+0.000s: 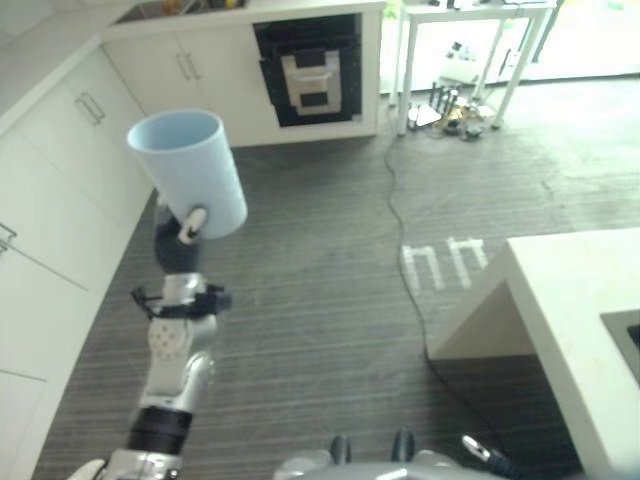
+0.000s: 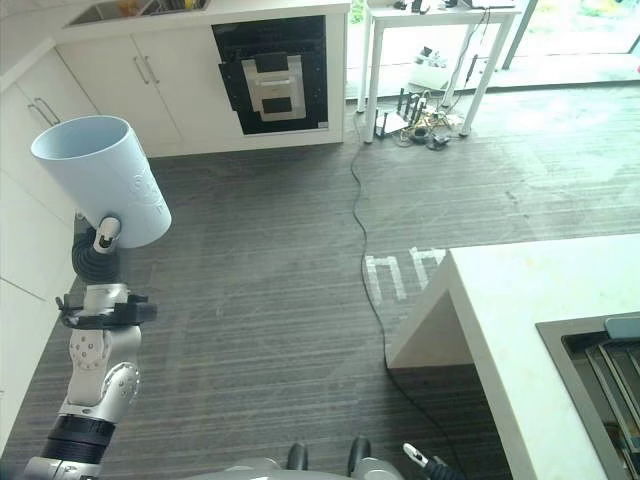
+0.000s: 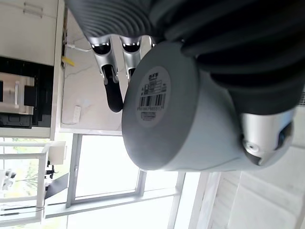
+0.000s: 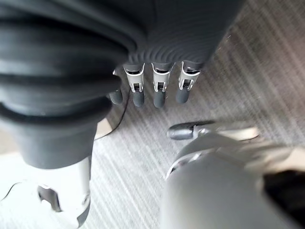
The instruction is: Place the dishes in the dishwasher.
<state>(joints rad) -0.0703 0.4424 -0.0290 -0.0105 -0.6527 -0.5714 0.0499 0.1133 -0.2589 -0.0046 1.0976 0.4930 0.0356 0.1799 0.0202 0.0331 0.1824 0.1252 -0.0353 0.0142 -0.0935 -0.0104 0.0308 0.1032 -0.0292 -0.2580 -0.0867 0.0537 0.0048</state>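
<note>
One pale blue cup [image 1: 190,170] is held up in the left hand [image 1: 186,228] in the left eye view, raised over the dark striped floor [image 1: 320,300], its open mouth tilted up and toward the white cabinets [image 1: 60,200] on the robot's left. The thumb presses against the cup's lower wall near its base. At the far wall an open dark appliance bay [image 1: 308,68] sits among white cabinet fronts, and a white counter [image 1: 570,320] stands at the robot's right.

From the right eye view, the same cup leans over the left arm; a sink or rack edge [image 2: 600,350] is set into the counter, though what it is cannot be told. A white table [image 2: 440,40] stands at the far end.

Through the left wrist view, the fingers [image 3: 110,71] curl round the cup's side and the thumb [image 3: 264,138] clamps the opposite wall, so the hand grips the cup; its labelled base faces the camera.

By the right wrist view, the right hand [image 4: 159,90] hangs over the floor with fingers relaxed, holding nothing.
</note>
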